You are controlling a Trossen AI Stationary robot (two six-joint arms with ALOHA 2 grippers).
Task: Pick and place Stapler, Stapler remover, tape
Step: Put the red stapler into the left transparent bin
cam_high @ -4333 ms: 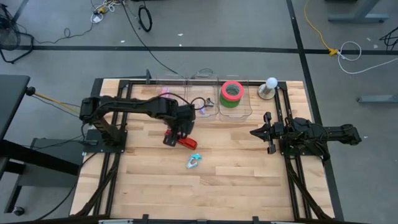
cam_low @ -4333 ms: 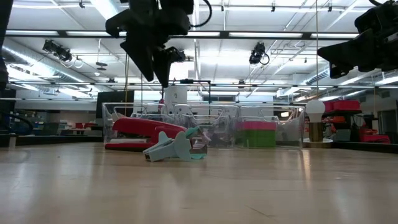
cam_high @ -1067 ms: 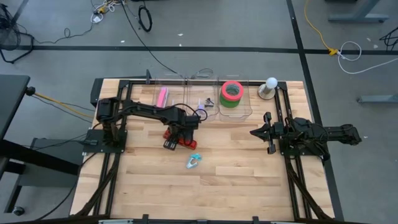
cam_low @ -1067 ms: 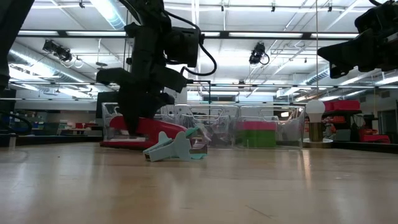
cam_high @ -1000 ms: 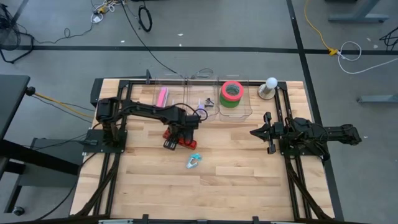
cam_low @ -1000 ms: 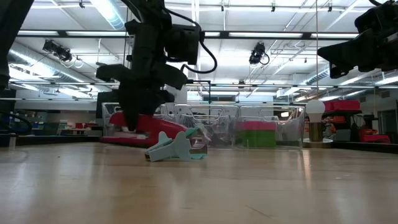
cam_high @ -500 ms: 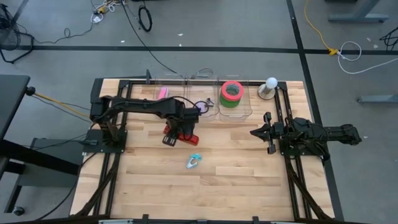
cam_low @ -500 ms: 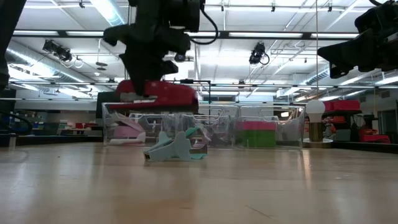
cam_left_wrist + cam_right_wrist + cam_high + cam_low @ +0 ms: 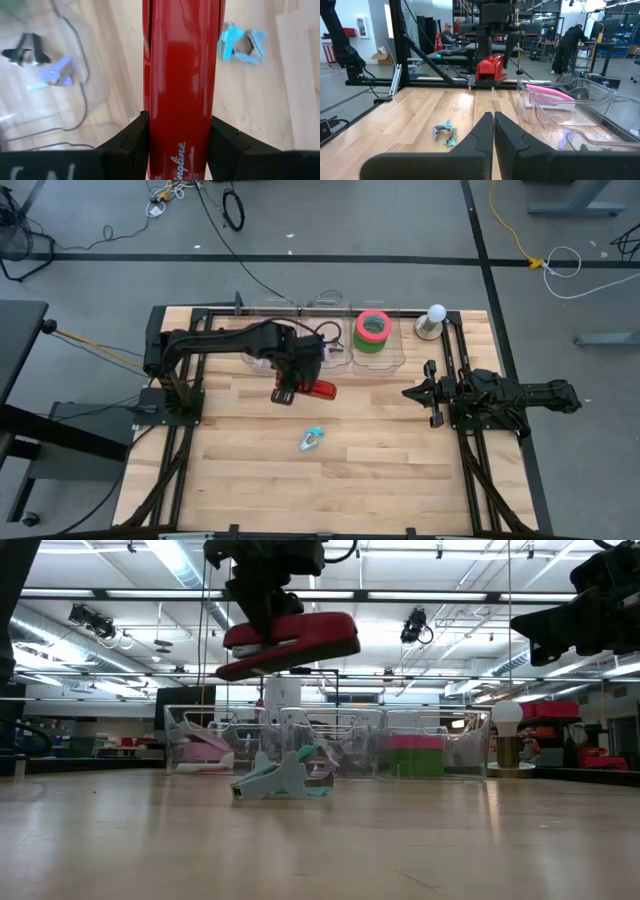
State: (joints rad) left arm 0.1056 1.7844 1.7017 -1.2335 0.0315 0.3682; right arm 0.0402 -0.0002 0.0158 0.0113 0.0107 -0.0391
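High view, from left to right: the left gripper [image 9: 291,383] has its jaws clamped on the red stapler [image 9: 318,390], held in the air above the table [image 9: 400,470] just in front of the clear bins [image 9: 395,355], with the blue staple remover [image 9: 311,439] lying on the wood nearer the front edge. Further right, the green and red tape rolls [image 9: 372,331] sit stacked in the rightmost bin. At the right side the right gripper [image 9: 412,393] waits with its fingers pressed together, holding nothing.
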